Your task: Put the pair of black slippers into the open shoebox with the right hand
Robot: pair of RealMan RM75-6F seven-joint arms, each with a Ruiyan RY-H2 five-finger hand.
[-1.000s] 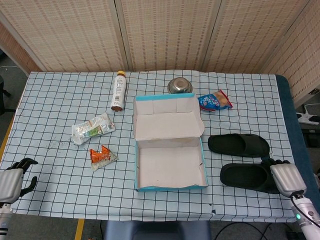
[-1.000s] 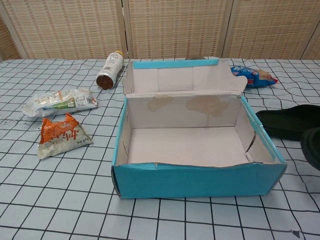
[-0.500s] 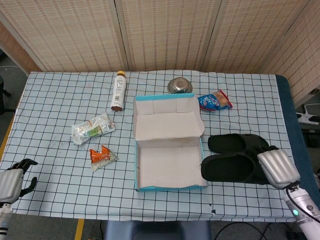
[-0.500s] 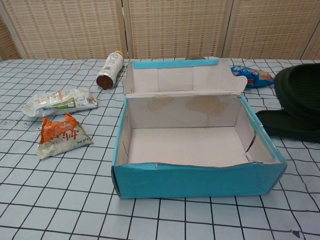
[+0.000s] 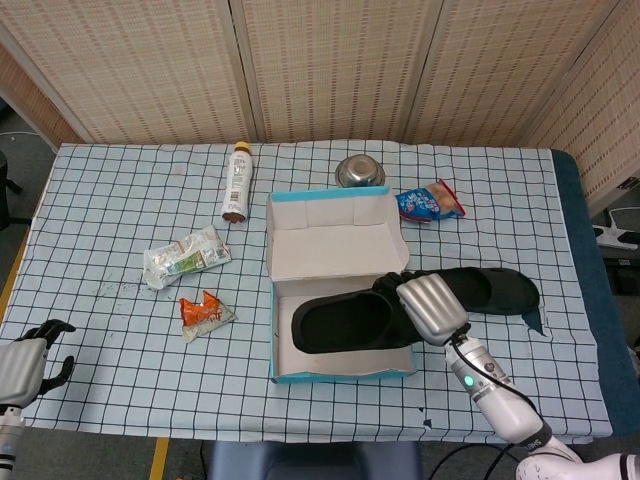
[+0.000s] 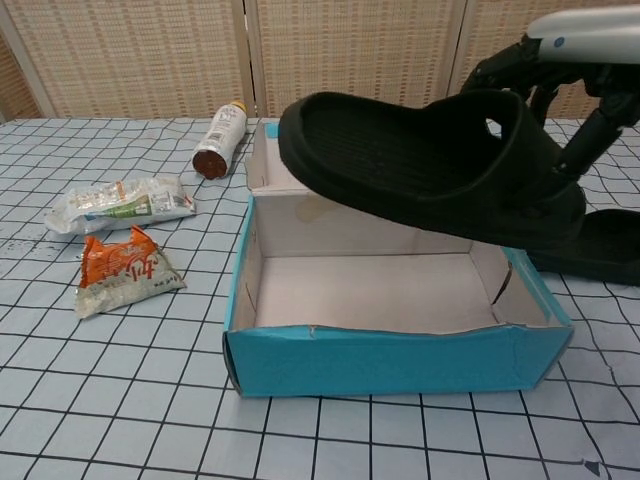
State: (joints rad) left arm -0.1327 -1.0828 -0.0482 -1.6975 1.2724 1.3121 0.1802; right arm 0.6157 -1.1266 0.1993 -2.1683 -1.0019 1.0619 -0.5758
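1. Shoebox (image 5: 340,372) (image 6: 390,355): open, teal outside, lid folded back; stands mid-bench (image 5: 120,190). The chest view shows its floor bare, nothing resting in it.
2. Held slipper (image 5: 345,322) (image 6: 420,165): black, in the air over the shoebox, tilted, sole side down, toe toward the robot's left.
3. Right hand (image 5: 432,308) (image 6: 575,75): fingers closed on the held slipper's right end, above the shoebox's right wall.
4. Second slipper (image 5: 495,290) (image 6: 600,250): black, flat on the bench just right of the shoebox, beyond the right hand.
5. Left hand (image 5: 25,362): at the bench's near left corner, fingers curled, holding nothing.
6. Change: half a second ago the held slipper hung right of the shoebox; it now spans the box opening.
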